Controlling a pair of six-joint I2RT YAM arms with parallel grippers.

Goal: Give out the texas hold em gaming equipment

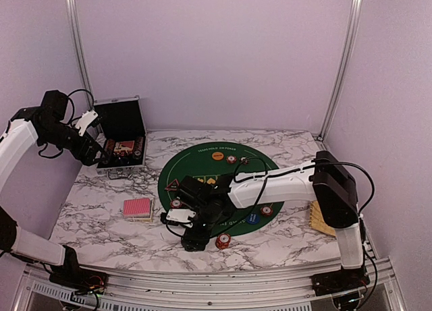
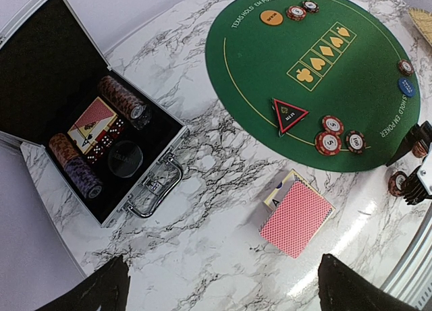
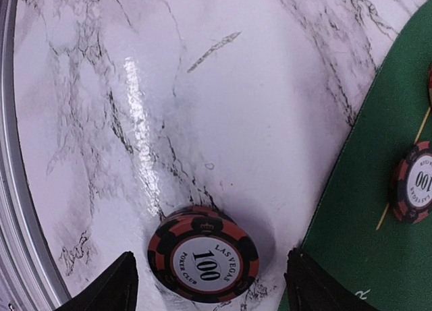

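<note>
Over the table, top view: right hand (image 1: 198,239) reaches across to the near edge of the green mat (image 1: 202,161), just beside a chip stack (image 1: 223,240) standing on the marble table (image 1: 101,216). Left hand (image 1: 86,122) hangs high by the open black case (image 1: 121,119). Red-backed card deck (image 1: 138,208) lies on the table left of the mat, well apart from both hands. Left wrist view: left fingers (image 2: 101,291) stand wide apart, nothing betw. them. Below lie the case w/ chip rolls (image 2: 121,98) inside, the deck, and on the mat an orange button (image 2: 271,17), a triangular marker (image 2: 289,114) and three chips (image 2: 337,135) near it. Right wrist view: right fingers (image 3: 111,287) apart, one either side of the "100" stack, no contact seen. Stack sits off the mat, just beside its edge. Assessment: chip distribution to seats is the step in hand; whether this stack is being set down or taken up, cannot tell. Next move req. a straight vertical motion, else the stack may topple.
</note>
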